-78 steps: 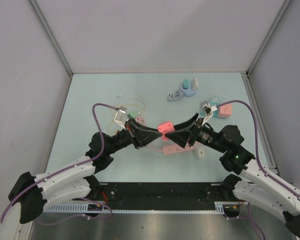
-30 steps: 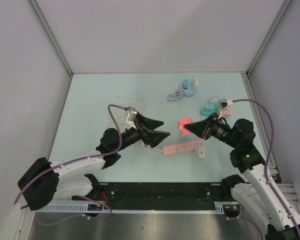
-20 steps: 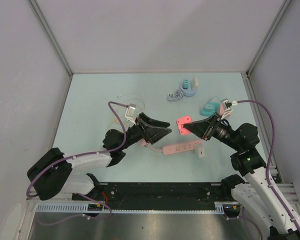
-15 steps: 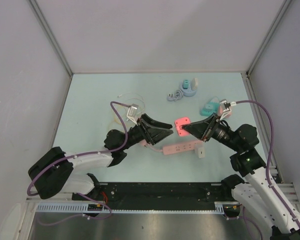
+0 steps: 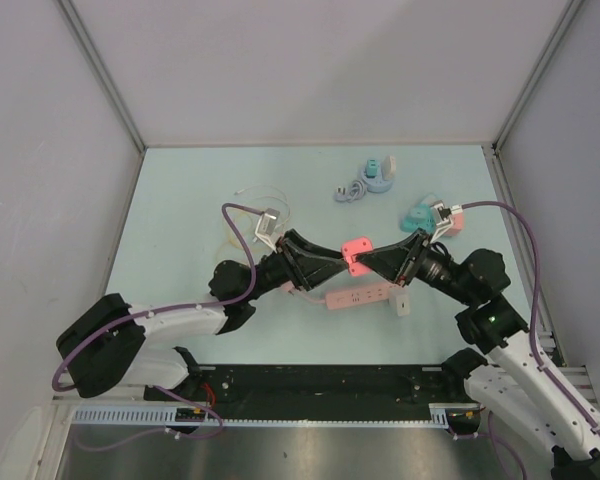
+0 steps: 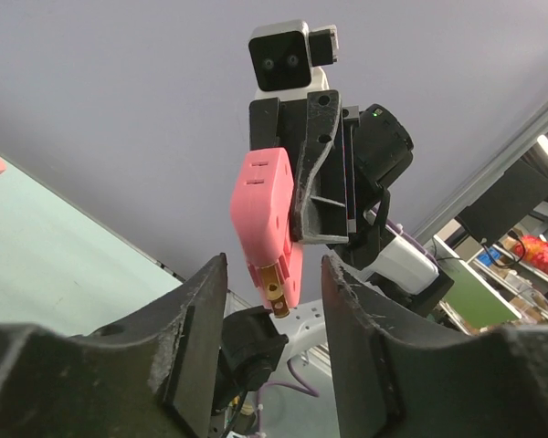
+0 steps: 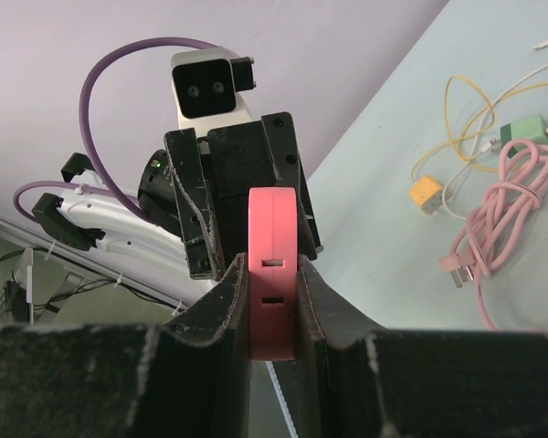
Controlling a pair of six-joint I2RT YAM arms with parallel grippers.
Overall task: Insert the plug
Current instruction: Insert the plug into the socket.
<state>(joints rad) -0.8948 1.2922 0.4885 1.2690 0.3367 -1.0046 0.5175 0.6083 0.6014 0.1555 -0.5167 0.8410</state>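
Note:
A pink plug (image 5: 357, 249) with brass pins hangs in the air above the middle of the table. My right gripper (image 5: 368, 258) is shut on its flat sides; in the right wrist view the plug (image 7: 272, 274) sits edge-on between the two pads. From the left, my left gripper (image 5: 344, 262) meets it tip to tip. Seen from the left wrist, the pin end of the plug (image 6: 267, 219) dips between my left gripper's (image 6: 274, 274) jaws, which stand open with a gap on each side. A pink power strip (image 5: 358, 296) lies on the table below.
A small white adapter (image 5: 403, 304) lies at the strip's right end. Farther back are a teal adapter (image 5: 417, 216), a blue cable holder (image 5: 377, 174) and a grey cord (image 5: 348, 190). Yellow cables (image 7: 457, 119) and a coiled pink cord (image 7: 507, 201) lie at the left.
Both arms have come together: the right gripper carried the plug leftward, and the left gripper moved right until its jaws flank the pin end, wider open than at first.

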